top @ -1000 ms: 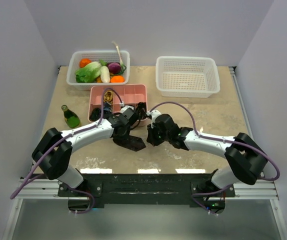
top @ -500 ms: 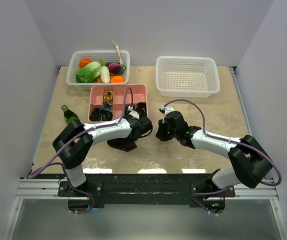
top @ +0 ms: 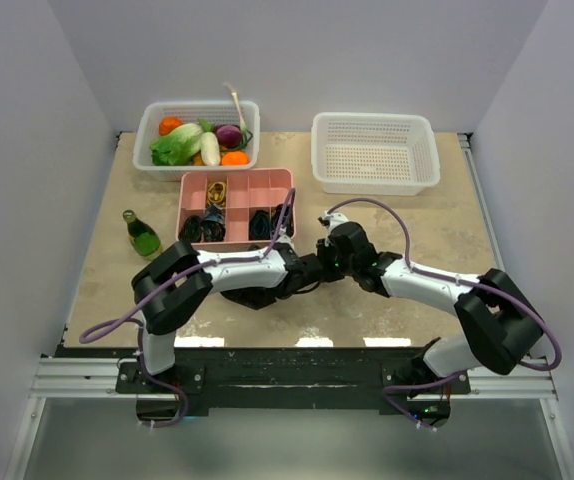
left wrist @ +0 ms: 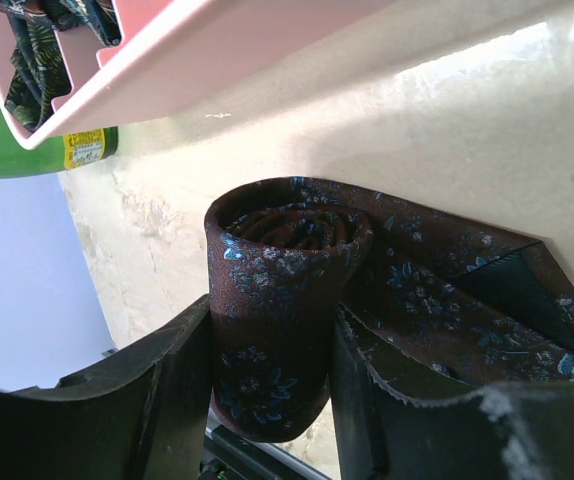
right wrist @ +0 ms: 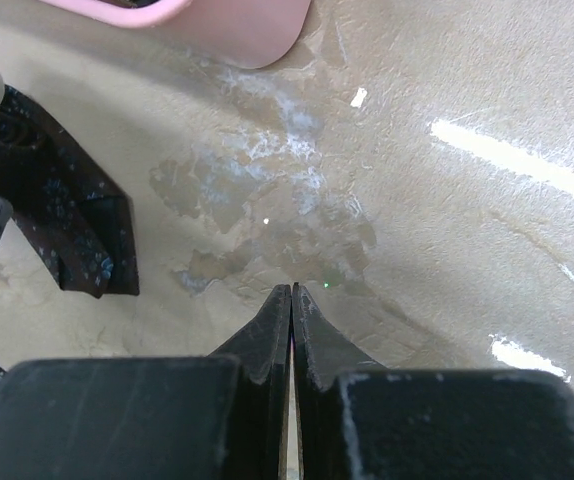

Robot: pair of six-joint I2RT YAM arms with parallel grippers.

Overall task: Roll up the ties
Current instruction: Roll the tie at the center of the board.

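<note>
A dark maroon tie with a blue flower print (left wrist: 287, 250) is rolled into a coil at one end, and its flat tail (left wrist: 487, 310) lies on the table. My left gripper (left wrist: 272, 400) is part open around the coil, one finger on each side. In the top view the tie (top: 252, 293) is a dark patch under the left forearm, with the left gripper (top: 302, 278) low over the table. My right gripper (right wrist: 292, 292) is shut and empty, its tips just above bare table. It sits right of the left gripper in the top view (top: 327, 260). The tie's tail end (right wrist: 72, 225) lies to its left.
A pink divided tray (top: 272, 185) with rolled dark ties (top: 207, 226) stands just behind the grippers; its rim shows in the left wrist view (left wrist: 217, 55). A green bottle (top: 143, 235) stands left of it. A vegetable basket (top: 152, 120) and an empty white basket (top: 375, 180) are at the back.
My left gripper has turned almost in place, with the forearm now lying over the tie. My right gripper backed a little to the right, then stayed.
</note>
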